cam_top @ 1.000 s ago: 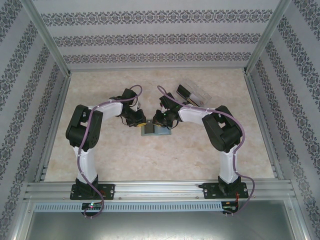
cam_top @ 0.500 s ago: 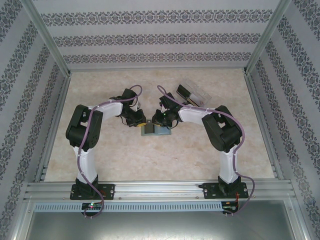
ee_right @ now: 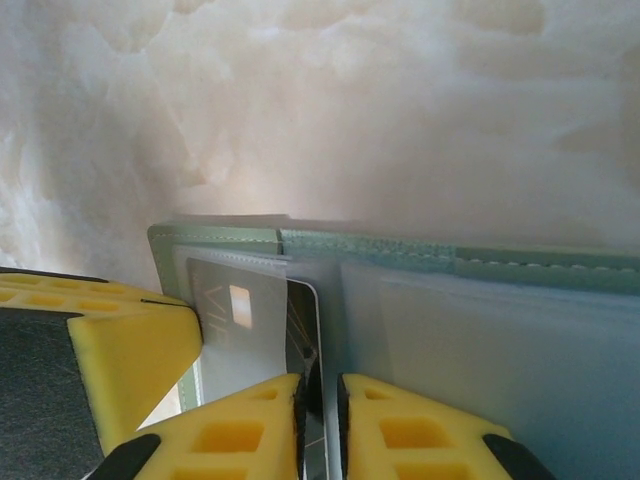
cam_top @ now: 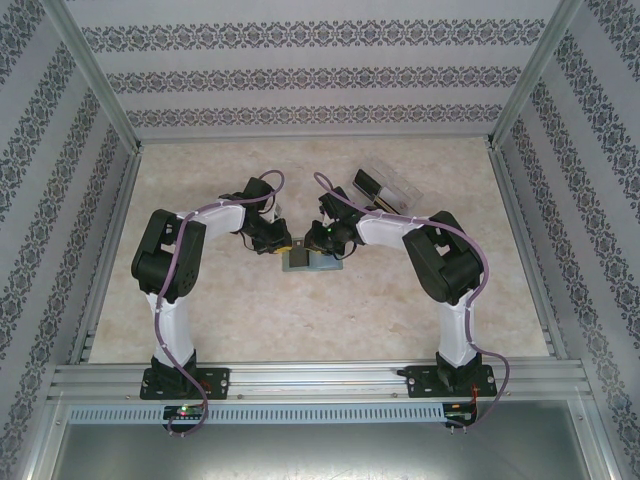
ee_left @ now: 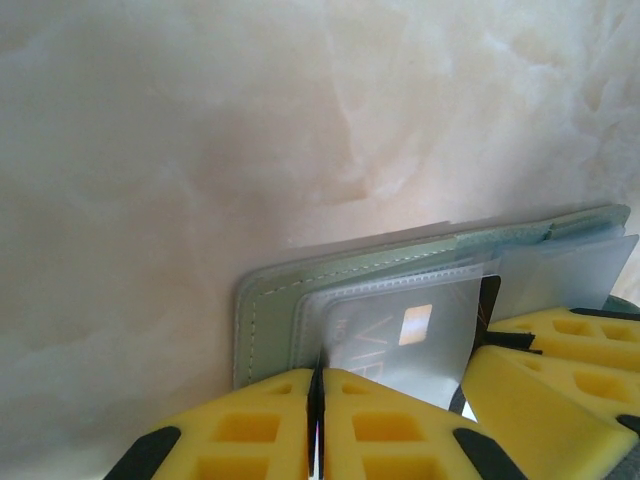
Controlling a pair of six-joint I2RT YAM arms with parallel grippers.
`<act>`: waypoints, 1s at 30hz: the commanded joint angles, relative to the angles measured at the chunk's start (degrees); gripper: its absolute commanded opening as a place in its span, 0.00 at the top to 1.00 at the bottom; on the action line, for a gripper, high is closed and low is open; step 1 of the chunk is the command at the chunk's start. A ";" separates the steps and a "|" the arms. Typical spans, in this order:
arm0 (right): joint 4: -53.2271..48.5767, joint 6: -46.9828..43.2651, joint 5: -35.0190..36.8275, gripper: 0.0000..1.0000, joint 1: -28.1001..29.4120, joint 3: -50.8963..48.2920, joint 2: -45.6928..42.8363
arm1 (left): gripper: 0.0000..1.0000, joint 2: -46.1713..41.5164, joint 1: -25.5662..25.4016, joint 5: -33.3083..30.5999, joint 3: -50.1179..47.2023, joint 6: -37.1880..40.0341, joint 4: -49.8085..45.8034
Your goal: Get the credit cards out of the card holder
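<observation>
**Card holder pinned, one card between the right claw's pads**

The card holder (ee_left: 262,312) is laid open and flat on the worktop (ee_left: 180,140), directly ahead of the left claw (ee_left: 316,378) and partly beneath its tips. The left claw is clenched, its yellow pads pressed together on what appears to be the near edge of a clear sleeve; by this grip the soft holder is judged to be kept from sliding while a card is drawn. The right claw (ee_right: 320,388) is still slightly open, and the thin dark-faced piece between its pads is judged to be one of the credit cards (ee_right: 303,340). A pale chip card (ee_right: 238,312) is seen inside the sleeve, just beside those pads on the left claw's side. The two claws are set just beside each other over the holder. From above, both arms are seen folded at the elbow and turned inward, wrists tipped down; a clear box (cam_top: 385,188) lies apart, beyond the right claw.
</observation>
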 commanded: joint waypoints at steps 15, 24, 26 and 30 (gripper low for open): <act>2.97 -5.19 -0.85 1.00 -0.59 -4.24 -4.04 | 0.76 -2.18 -0.37 -0.79 1.03 2.59 -4.00; 2.36 -8.92 -1.47 1.00 -2.18 -6.59 -4.34 | 0.77 -3.86 -0.11 5.30 -0.58 -0.43 0.50; 2.43 -8.83 -1.05 1.00 -2.21 -6.60 -4.34 | 0.81 -3.27 -0.17 6.78 -1.01 -1.13 1.63; 2.32 -8.92 -0.50 1.00 -2.36 -6.29 -4.60 | 0.85 -1.93 -0.19 9.00 -1.23 -1.98 3.51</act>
